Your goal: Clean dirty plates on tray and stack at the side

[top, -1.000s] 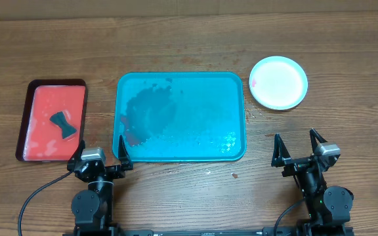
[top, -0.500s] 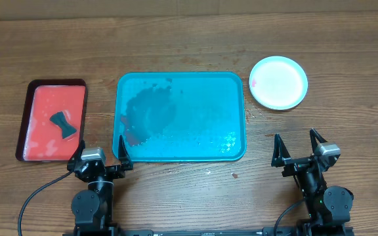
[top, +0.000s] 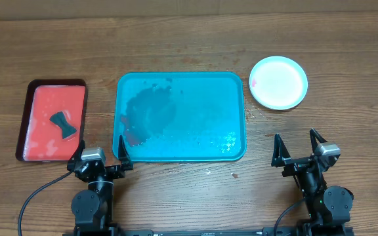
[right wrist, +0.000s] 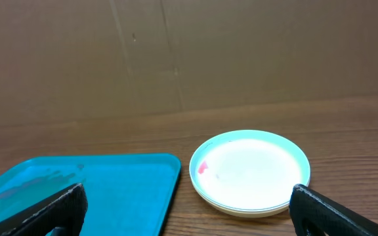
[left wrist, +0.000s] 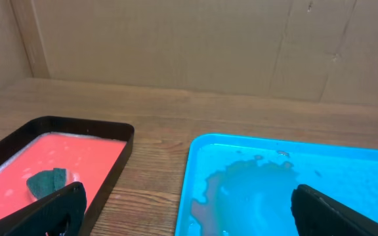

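The teal-blue tray (top: 180, 118) lies mid-table with no plates on it, only a reddish wet smear at its left (left wrist: 241, 187). It also shows in the right wrist view (right wrist: 97, 183). A stack of plates (top: 278, 82) sits on the wood to the tray's right, white plate on top with a small red mark at its left edge (right wrist: 249, 172). My left gripper (top: 101, 157) is open and empty near the tray's front left corner. My right gripper (top: 299, 148) is open and empty, in front of the plate stack.
A smaller red tray with a dark rim (top: 51, 120) stands at the left, holding pink liquid and a dark sponge (top: 63, 124). A cardboard wall backs the table (left wrist: 189, 46).
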